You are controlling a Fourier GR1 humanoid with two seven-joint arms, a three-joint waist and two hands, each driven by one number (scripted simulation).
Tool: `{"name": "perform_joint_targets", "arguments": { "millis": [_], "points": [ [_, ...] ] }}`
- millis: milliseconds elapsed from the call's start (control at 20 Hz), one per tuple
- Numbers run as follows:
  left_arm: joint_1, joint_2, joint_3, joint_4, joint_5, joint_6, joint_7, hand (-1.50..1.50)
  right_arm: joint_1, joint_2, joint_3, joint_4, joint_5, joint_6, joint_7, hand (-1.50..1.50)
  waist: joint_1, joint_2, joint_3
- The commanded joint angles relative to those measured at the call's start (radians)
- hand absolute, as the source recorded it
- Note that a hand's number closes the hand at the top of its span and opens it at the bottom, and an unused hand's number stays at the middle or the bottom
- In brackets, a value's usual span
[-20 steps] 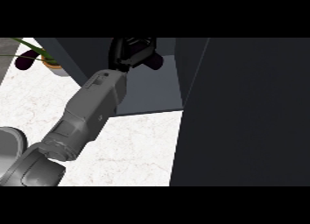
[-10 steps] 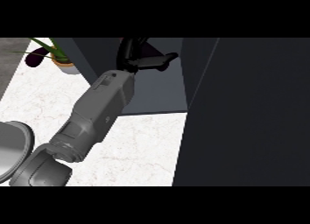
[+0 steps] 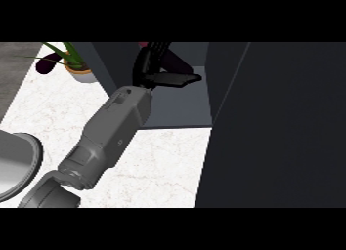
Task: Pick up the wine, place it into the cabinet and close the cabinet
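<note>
In the head view my left hand point(image 3: 156, 68) reaches into the open dark cabinet point(image 3: 177, 105) from the lower left on its grey forearm. Its black fingers are open, letting go of the wine bottle point(image 3: 179, 60). The bottle shows only as a dark maroon shape behind the hand, over the cabinet's floor near the back. The hand hides most of it, and the thumb points to the right under it. The open cabinet door point(image 3: 284, 127) fills the right side of the view as a tall dark panel. My right hand does not show.
A potted plant point(image 3: 69, 62) with green leaves and a dark purple object behind it stands on the white marble counter point(image 3: 162, 166) left of the cabinet. A round grey rim point(image 3: 24, 161) shows at the left edge.
My left hand has opened and begun to draw back towards the cabinet's front, leaving the bottle inside. The plant and the round grey rim have shifted right in the view.
</note>
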Motion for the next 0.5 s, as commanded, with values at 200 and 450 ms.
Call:
{"name": "perform_joint_targets", "arguments": {
  "millis": [200, 450],
  "points": [
    [0.168, -0.002, -0.124, -0.229, 0.086, -0.02, 0.058, -1.5, 0.074, -0.048, 0.001, -0.209, -0.029, -0.001, 0.088, -1.5, 0.018, -0.01, 0.0],
    [0.333, -0.002, -0.189, -0.387, 0.101, -0.041, 0.087, -1.5, 0.052, -0.026, -0.012, -0.202, -0.02, -0.044, 0.104, -1.5, 0.045, -0.012, 0.0]
  ]
}}
